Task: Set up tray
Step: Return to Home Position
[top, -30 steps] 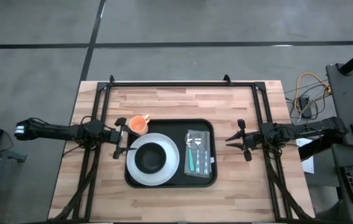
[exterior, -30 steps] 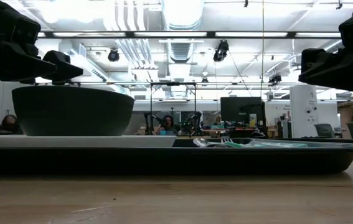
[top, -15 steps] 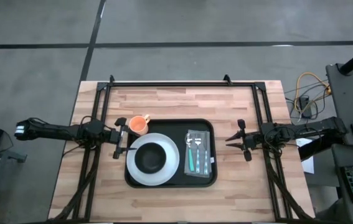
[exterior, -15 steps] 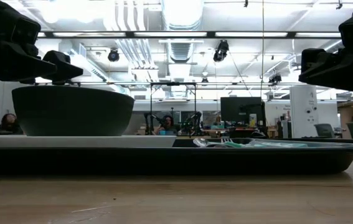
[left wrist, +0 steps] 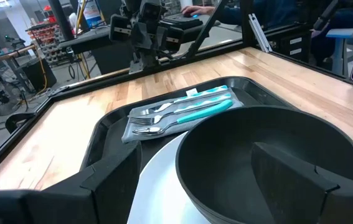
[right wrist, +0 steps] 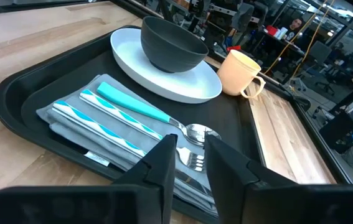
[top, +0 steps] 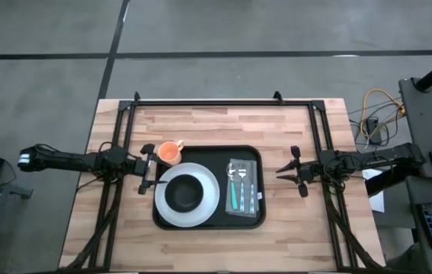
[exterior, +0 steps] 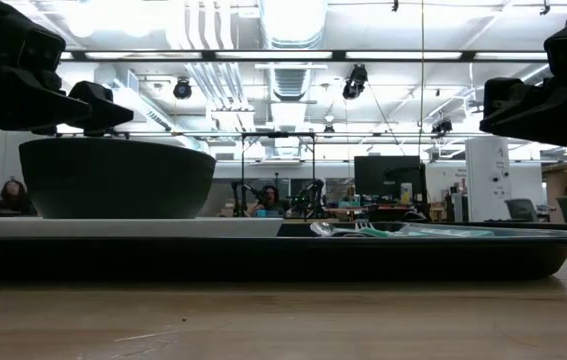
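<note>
The black tray (top: 255, 156) lies in the middle of the wooden table. On its left half a white plate (top: 209, 204) carries a dark bowl (top: 185, 193). On its right half a grey napkin (top: 251, 199) holds teal-handled cutlery (top: 236, 190). An orange cup (top: 170, 153) stands at the tray's far left corner; whether it is inside the rim I cannot tell. My left gripper (top: 148, 168) hovers wide open just off the tray's left edge, facing the bowl (left wrist: 269, 155). My right gripper (top: 280, 172) hovers off the tray's right edge, its fingers a narrow gap apart (right wrist: 188, 146), facing the cutlery (right wrist: 139, 112).
A black metal frame (top: 208, 101) runs along the table's far side and down both sides under the arms. Bare wood (top: 208, 122) lies between the tray and the far edge, and more at the near edge (top: 208, 247). Cables and equipment (top: 376, 122) sit right of the table.
</note>
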Motion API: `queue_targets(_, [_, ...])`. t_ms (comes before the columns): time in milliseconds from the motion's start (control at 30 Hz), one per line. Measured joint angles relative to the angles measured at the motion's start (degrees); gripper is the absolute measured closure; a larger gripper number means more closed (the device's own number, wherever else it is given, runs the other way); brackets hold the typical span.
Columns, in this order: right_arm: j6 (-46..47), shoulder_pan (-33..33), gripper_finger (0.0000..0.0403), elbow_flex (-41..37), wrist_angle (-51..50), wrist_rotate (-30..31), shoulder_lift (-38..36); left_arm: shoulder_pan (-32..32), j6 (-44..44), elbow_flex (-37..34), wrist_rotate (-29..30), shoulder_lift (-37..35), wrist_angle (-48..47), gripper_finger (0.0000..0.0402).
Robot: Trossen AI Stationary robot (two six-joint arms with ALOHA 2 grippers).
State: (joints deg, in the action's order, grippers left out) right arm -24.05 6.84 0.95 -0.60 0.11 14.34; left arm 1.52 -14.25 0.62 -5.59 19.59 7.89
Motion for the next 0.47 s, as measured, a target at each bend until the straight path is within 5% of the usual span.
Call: queue_targets(467, [0.0,0.0,0.0331,0.0,0.0,0.0,0.0,0.0,0.0,0.0,0.0,0.0,0.0,0.0122])
